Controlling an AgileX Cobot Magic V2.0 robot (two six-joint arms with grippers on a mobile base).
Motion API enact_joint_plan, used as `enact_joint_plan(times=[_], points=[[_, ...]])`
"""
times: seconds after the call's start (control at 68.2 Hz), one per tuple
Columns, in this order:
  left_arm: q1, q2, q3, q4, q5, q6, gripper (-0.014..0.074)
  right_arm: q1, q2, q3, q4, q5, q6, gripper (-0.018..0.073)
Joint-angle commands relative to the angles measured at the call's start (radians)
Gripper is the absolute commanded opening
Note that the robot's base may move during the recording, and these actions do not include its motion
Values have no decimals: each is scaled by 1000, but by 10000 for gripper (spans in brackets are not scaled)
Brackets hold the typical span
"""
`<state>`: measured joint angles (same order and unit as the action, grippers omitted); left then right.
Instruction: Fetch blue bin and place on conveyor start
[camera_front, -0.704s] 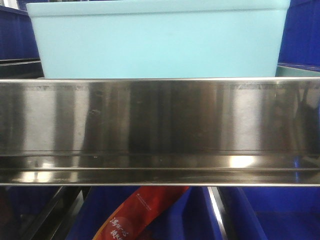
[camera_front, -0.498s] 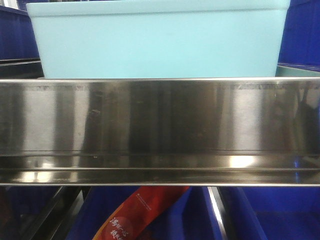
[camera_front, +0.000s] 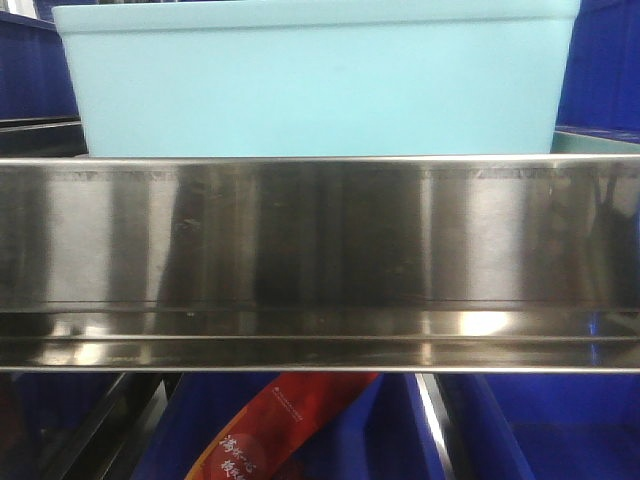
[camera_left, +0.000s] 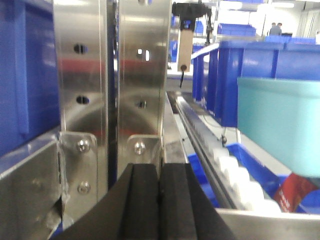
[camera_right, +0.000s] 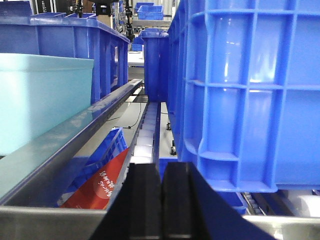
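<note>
The blue bin (camera_front: 315, 80), a light turquoise tub, stands on the shelf just behind the shiny steel rail (camera_front: 320, 240) and fills the top of the front view. It also shows at the right edge of the left wrist view as the blue bin (camera_left: 280, 125), and at the left of the right wrist view as the blue bin (camera_right: 42, 100). My left gripper (camera_left: 160, 192) is shut with nothing between its black pads, left of the tub. Its counterpart, my right gripper (camera_right: 161, 192), is shut and empty, right of the tub. The conveyor start is out of view.
Dark blue ribbed crates (camera_right: 245, 95) stand close on the right and behind (camera_left: 250, 65). Steel shelf uprights (camera_left: 112, 75) rise just ahead of the left gripper. A red packet (camera_front: 275, 425) lies in a blue crate on the lower level, beside white rollers (camera_left: 240, 175).
</note>
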<state>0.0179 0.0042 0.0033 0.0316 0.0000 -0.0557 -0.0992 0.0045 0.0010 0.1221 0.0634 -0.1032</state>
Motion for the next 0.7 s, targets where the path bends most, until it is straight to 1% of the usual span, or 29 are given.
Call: enact_joint_plan(times=[0.0, 0.147, 0.161, 0.235, 0.293, 0.352, 0.381, 0.425, 0.454, 0.498, 0.542, 0.572, 0.601, 0.616, 0.645, 0.66, 0.689], points=[[-6, -4, -3, -5, -36, -1, -111, 2, -5, -1, -4, -30, -5, -162], [-6, -4, -3, -5, -50, -1, -111, 2, -5, -1, -4, -55, -5, -162], [-6, -4, -3, -5, -54, -1, -111, 2, -5, -1, -4, -76, -5, -162], [-6, -4, -3, -5, -89, -1, -111, 2, -5, -1, -4, -127, -5, -162], [-6, -4, -3, -2, -124, -1, -111, 2, -5, -10, -4, -143, -5, -162], [-6, -4, -37, 3, -115, -1, -111, 2, -5, -67, -4, -106, -5, -162], [-6, -4, -71, 3, -95, -1, -111, 2, -5, -112, -4, -55, -5, -162], [-6, -4, -121, 12, -52, -1, -111, 2, -5, -174, -4, 6, -5, -162], [-6, -4, -159, 27, 0, -1, -108, 2, -5, -216, -5, 69, -5, -162], [-6, -4, -218, 49, 51, -1, -94, 2, -5, -277, -5, 124, -5, -153], [-6, 15, -275, 74, 125, -1, -50, 2, 16, -342, -5, 184, -5, -120], [-6, 27, -314, 84, 159, -1, -23, 2, 32, -375, -5, 215, -5, -73], [-6, 49, -359, 92, 215, -1, 28, 2, 53, -404, -5, 237, -5, -26], [-6, 59, -376, 94, 236, -1, 62, 2, 66, -423, -5, 248, -5, 15], [-6, 84, -409, 95, 280, -1, 111, 2, 80, -445, -5, 260, -5, 60], [-6, 95, -431, 95, 293, -1, 136, 2, 89, -454, -5, 264, -5, 109], [-6, 115, -456, 95, 313, -1, 186, 2, 111, -470, -5, 266, -5, 176]])
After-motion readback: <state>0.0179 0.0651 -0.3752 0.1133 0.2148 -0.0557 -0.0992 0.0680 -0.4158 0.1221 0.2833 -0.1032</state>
